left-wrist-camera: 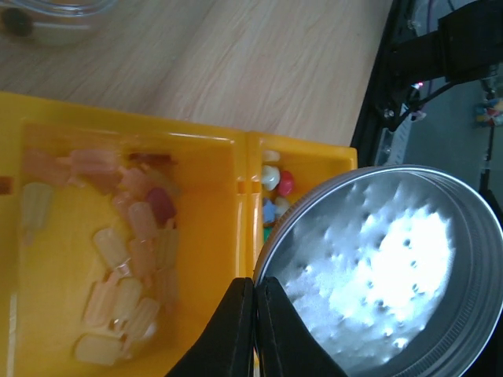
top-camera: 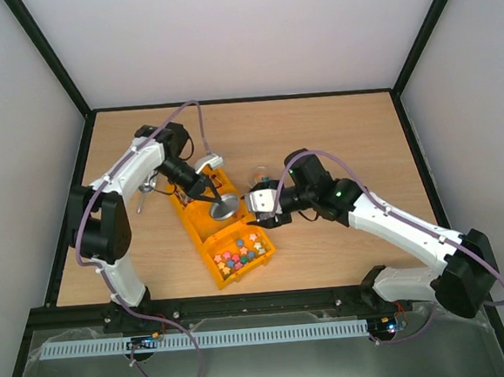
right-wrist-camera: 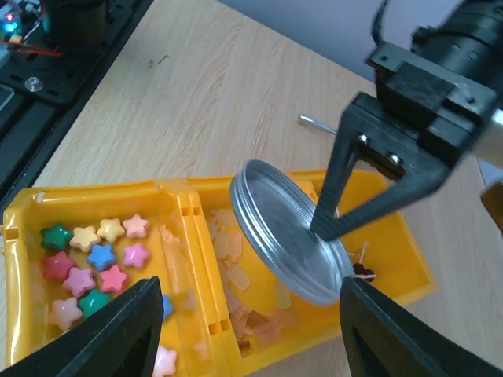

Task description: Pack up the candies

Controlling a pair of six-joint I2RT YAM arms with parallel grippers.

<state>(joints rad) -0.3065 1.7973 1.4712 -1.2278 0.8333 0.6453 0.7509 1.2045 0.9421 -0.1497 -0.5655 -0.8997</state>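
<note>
Over the yellow bin (right-wrist-camera: 23,214) on the table (top-camera: 343,129), the left hand (left-wrist-camera: 255,294) is clamped on the rim of a tilted metal lid (left-wrist-camera: 385,275). The right hand (top-camera: 261,218) hovers beside the bin, its fingers wide apart. Pale wrapped candies (left-wrist-camera: 130,267) lie in one compartment and star candies (right-wrist-camera: 90,259) in the other.

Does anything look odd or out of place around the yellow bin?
Yes: the round silver metal lid hangs tilted over the yellow divided plastic bin, pinched by its rim in the left pincer, above the pale translucent candies rather than on any jar.
</note>
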